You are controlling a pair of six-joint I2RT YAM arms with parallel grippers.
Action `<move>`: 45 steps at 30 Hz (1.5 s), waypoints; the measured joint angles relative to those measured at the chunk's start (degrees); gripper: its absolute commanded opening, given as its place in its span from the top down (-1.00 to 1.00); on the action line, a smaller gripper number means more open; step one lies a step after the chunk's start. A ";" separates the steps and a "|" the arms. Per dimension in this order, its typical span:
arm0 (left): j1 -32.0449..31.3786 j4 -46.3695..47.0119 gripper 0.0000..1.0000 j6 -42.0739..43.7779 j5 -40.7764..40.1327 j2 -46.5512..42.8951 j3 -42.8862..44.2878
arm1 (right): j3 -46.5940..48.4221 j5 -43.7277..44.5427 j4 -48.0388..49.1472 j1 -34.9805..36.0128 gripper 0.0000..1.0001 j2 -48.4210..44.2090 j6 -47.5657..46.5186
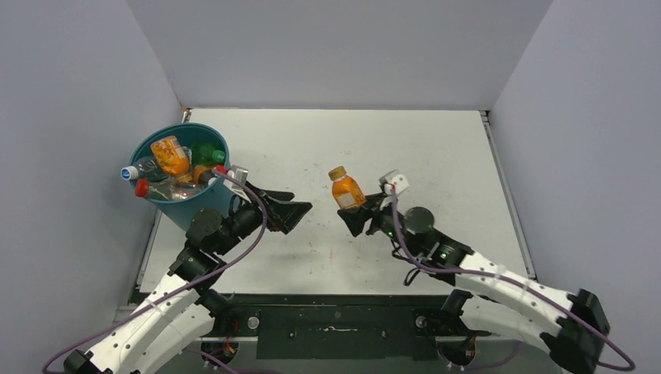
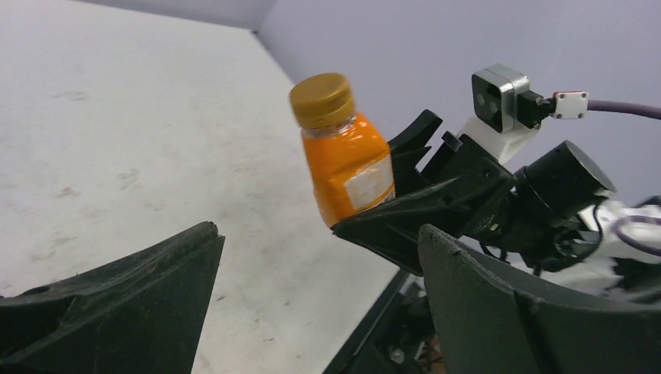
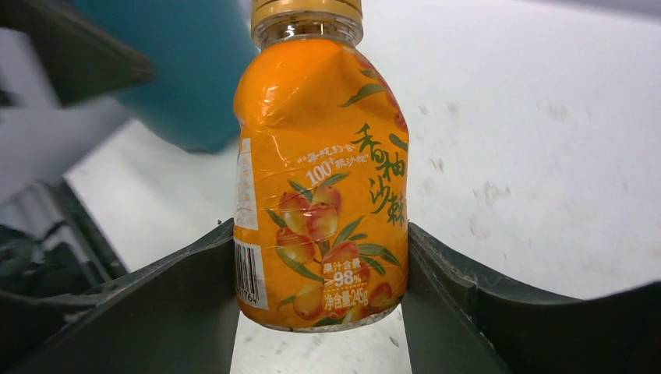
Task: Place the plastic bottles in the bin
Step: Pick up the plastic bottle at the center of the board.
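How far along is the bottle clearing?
Done: several plastic bottles, orange, green and clear, already lie in the round teal plastic bin. In hand: the right end effector is shut on an orange-filled plastic bottle with a gold cap, mid-table. The left end effector is open and empty beside the bin. Left: drop this one in; no other bottle shows on the white table.

An orange bottle (image 1: 346, 189) with a gold-brown cap is upright, clamped low on its body by the right gripper (image 1: 357, 210) above mid-table. The teal bin (image 1: 181, 209) stands well apart at the far left. It holds a second orange bottle (image 1: 171, 156), a green bottle (image 1: 207, 153) and clear bottles (image 1: 160, 187).
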 measured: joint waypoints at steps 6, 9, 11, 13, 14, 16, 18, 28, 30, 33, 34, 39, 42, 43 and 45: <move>-0.02 19.34 -0.92 -10.64 8.96 1.62 -3.93 | -5.79 -6.91 4.39 1.40 0.48 -19.98 -2.51; -0.20 21.53 -0.92 -12.00 11.21 4.44 -1.77 | -9.18 -8.92 4.59 1.86 0.50 -25.20 -2.45; -0.50 23.47 -0.95 -12.35 12.94 6.10 -0.79 | -10.73 -9.77 4.33 2.12 0.52 -27.32 -2.38; -1.36 24.79 -0.99 -11.98 14.32 7.74 0.28 | -11.30 -10.40 4.35 2.19 0.53 -27.93 -2.14; -2.19 24.46 -1.00 -11.08 14.64 8.63 1.25 | -11.47 -10.62 4.61 2.23 0.53 -27.89 -1.84; -4.61 22.32 -1.00 -8.52 14.45 10.21 3.69 | -11.80 -11.08 5.05 2.56 0.53 -27.74 -1.14; -7.69 20.06 -1.00 -5.29 13.68 11.32 6.12 | -12.11 -11.17 5.62 3.02 0.53 -27.28 -0.87; -13.70 11.93 -0.72 3.58 7.13 17.27 13.03 | -12.55 -11.04 8.20 6.49 0.53 -24.76 -0.66; -14.27 10.62 -0.61 4.42 6.01 18.49 13.88 | -12.55 -10.88 8.24 7.10 0.53 -24.72 -0.70; -14.88 9.70 -0.01 4.85 5.20 19.74 14.16 | -12.55 -10.60 8.33 7.74 0.53 -24.76 -0.74; -14.97 9.62 0.16 4.87 5.03 20.06 14.16 | -12.55 -10.43 8.35 7.82 0.52 -24.81 -0.76; -15.32 9.70 1.00 3.65 5.44 20.44 14.67 | -12.74 -9.05 7.63 8.39 -0.66 -24.94 -1.46; -15.43 8.59 1.00 4.37 5.16 20.28 15.21 | -12.33 -8.72 6.78 8.76 -0.80 -24.92 -0.50; -15.43 7.10 1.00 5.18 4.55 20.02 15.67 | -11.85 -8.41 5.90 8.83 -0.79 -24.87 -0.52; -15.43 2.21 1.00 7.98 2.14 18.80 17.46 | -10.45 -7.96 3.72 8.85 -0.79 -24.68 0.28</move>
